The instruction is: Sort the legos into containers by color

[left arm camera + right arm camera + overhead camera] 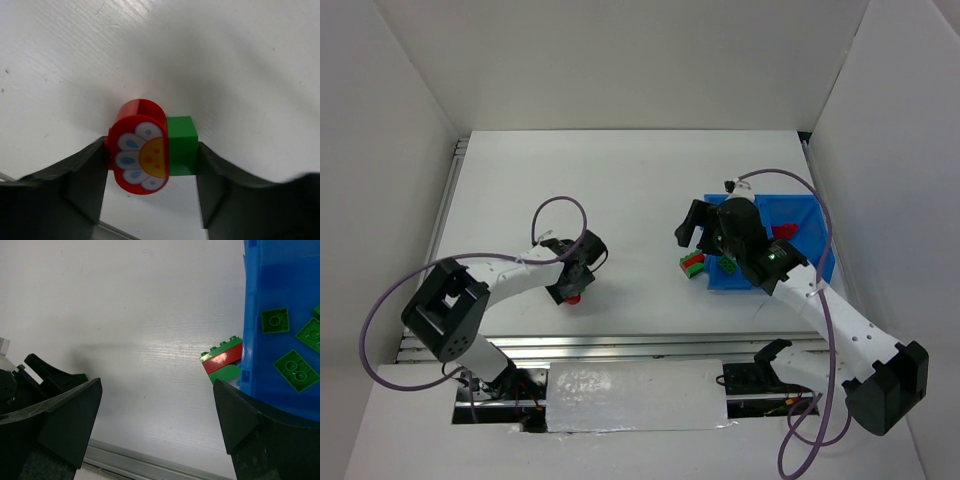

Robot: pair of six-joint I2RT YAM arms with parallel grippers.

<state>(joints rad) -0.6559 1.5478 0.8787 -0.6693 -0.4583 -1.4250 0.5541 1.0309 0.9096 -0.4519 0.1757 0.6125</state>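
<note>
My left gripper (152, 157) is shut on a round red piece with a white flower face (140, 155) that is joined to a green brick (181, 140), just above the table. In the top view this gripper (572, 290) is at the near left. My right gripper (157, 410) is open and empty, hovering beside the left wall of the blue bin (280, 285). A green-red-green stacked brick (222, 360) lies on the table against that wall. Flat green bricks (275, 320) lie in the nearest compartment. Red bricks (782, 231) show in the bin (802, 210), partly hidden by my right gripper (703, 238).
The stacked brick also shows in the top view (694, 264). A metal rail (620, 345) runs along the table's near edge. White walls (410, 120) enclose the table on three sides.
</note>
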